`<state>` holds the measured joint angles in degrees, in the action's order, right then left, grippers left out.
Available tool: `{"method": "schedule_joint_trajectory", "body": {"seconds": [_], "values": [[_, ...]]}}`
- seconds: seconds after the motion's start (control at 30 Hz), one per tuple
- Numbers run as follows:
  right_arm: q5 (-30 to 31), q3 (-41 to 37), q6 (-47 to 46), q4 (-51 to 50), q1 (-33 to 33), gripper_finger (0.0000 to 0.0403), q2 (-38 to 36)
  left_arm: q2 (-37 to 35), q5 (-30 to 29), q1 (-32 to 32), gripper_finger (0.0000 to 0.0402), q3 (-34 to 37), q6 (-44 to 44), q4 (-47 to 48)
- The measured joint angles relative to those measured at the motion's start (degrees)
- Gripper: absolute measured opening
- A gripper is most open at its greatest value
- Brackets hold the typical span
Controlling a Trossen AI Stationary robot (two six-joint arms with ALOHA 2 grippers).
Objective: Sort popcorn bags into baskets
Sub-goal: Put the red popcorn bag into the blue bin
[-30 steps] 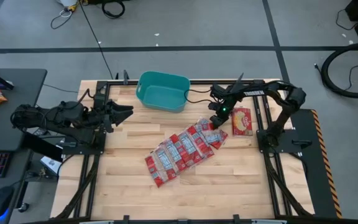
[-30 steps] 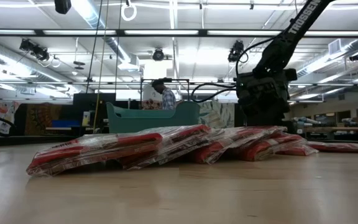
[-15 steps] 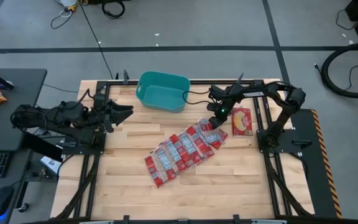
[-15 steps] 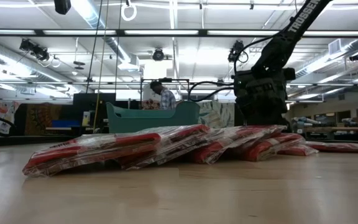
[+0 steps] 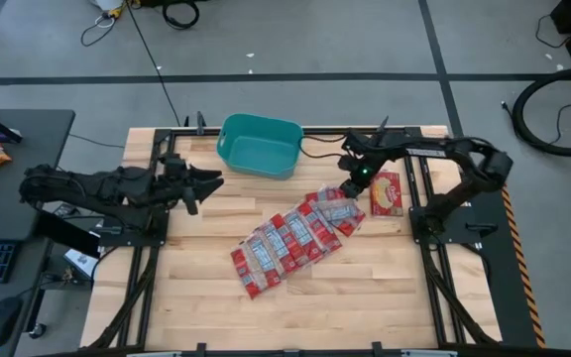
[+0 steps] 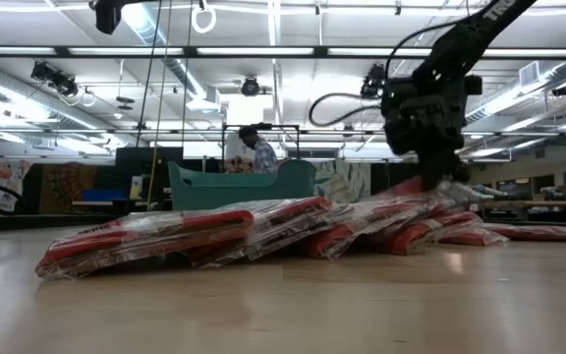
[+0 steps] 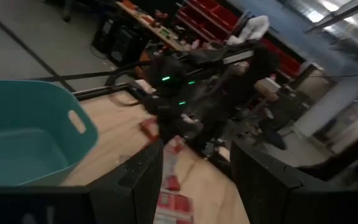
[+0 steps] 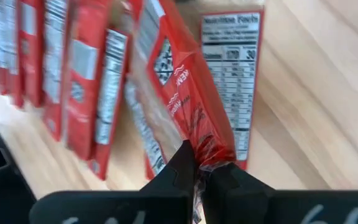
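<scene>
Our right gripper (image 8: 199,169) is pinching the edge of one popcorn bag (image 8: 188,106) and holding it tilted up at the far right end of the row of bags (image 5: 285,240) lying on the table (image 5: 365,297). Our left gripper (image 5: 209,181) is hanging unclenched and empty over the table's left side, near the teal basket (image 5: 259,145) sitting at the back edge.

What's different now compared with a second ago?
The right gripper has shut on the end popcorn bag nearest the separate bag and is lifting that end off the row. The left gripper, open, has reached a little farther inward over the table. The teal basket and remaining bags have not moved.
</scene>
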<state>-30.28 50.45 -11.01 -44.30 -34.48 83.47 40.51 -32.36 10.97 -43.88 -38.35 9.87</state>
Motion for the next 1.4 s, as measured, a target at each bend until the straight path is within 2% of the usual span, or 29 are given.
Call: {"method": "schedule_joint_trajectory", "body": {"seconds": [0.1, 0.2, 0.5, 0.67, 0.97, 1.07, 1.2, 1.3, 1.4], "values": [[-0.20, 0.00, -2.08, -0.89, -0.02, 0.0014, -4.40, 1.56, -0.80, -1.58, 0.0192, 0.00, -0.77, 0.32], [-0.29, -0.01, -4.51, -1.63, -0.02, 0.0014, -9.12, 2.95, 1.41, -5.14, 0.0192, 0.00, -3.21, 1.56], [-4.44, 0.01, -13.22, 0.76, 0.13, 0.0014, -20.58, 8.83, 22.30, -21.31, 0.0192, 0.00, -6.29, 2.25], [-5.29, 0.01, -19.03, 4.58, 2.63, 0.0014, -24.73, 11.81, 29.28, -29.04, 0.0192, 0.00, -6.29, 2.66], [-2.59, 0.01, -26.60, 16.60, 9.13, 0.0014, -26.52, 17.10, 29.85, -41.04, 0.0192, -1.30, -2.88, 11.27], [-2.29, 0.01, -28.77, 20.76, 11.31, 0.0014, -26.46, 20.02, 28.47, -44.10, 0.0192, -6.41, 0.95, 18.20], [-0.31, 0.01, -29.96, 24.81, 13.35, 0.0014, -26.48, 26.19, 23.29, -48.08, 0.0192, -13.73, 7.90, 27.38], [1.38, 0.01, -30.16, 26.41, 14.29, 0.0014, -26.47, 31.41, 23.31, -51.97, 0.0192, -17.03, 11.00, 30.40], [2.74, 0.01, -30.91, 26.99, 15.18, 0.0014, -26.46, 36.56, 25.89, -55.31, 0.0192, -18.49, 13.10, 32.16]]}}
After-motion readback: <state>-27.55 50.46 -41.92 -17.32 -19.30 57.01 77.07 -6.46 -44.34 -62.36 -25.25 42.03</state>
